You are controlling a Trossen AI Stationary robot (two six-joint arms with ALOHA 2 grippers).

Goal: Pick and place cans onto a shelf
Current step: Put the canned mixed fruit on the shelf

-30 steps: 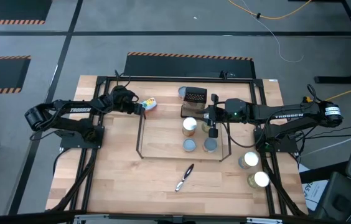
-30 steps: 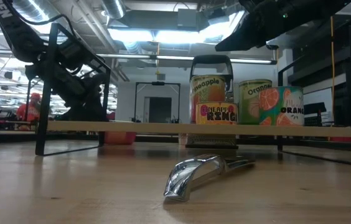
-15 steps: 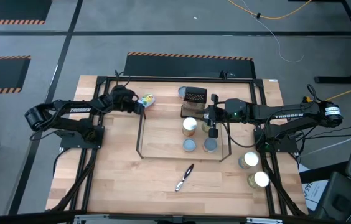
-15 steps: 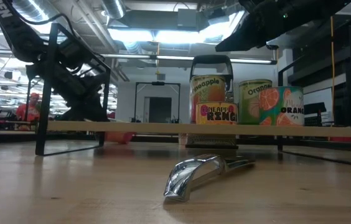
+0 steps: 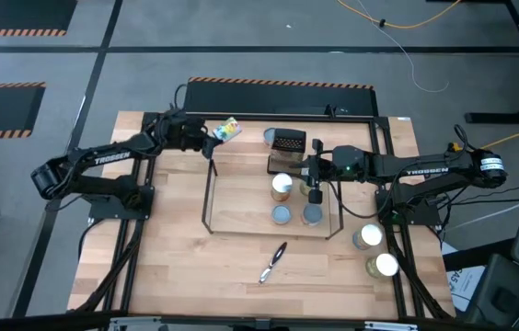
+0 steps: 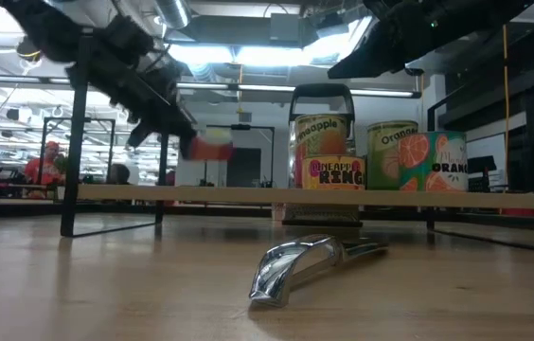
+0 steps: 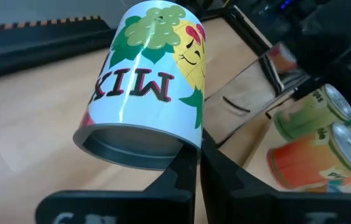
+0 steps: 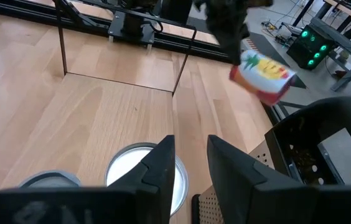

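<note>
High view: left gripper (image 5: 212, 135) holds the mixed-fruit can (image 5: 227, 129) beyond the shelf's (image 5: 241, 188) far-left corner, raised to clear its frame.
Low view: that can hangs above the board, left of the standing cans (image 6: 329, 152).
Left wrist view: fingers (image 7: 188, 171) clamped on the can's rim, can tilted.
Right wrist view: right gripper (image 8: 188, 165) waits over the shelf, fingers apart, empty.

Shelf (image 5: 241, 198) left half bare, open to approach from above. Right half blocked by four cans (image 5: 281, 187) and right gripper (image 5: 315, 190) above them. Perforated box (image 5: 287, 142) just behind.
</note>
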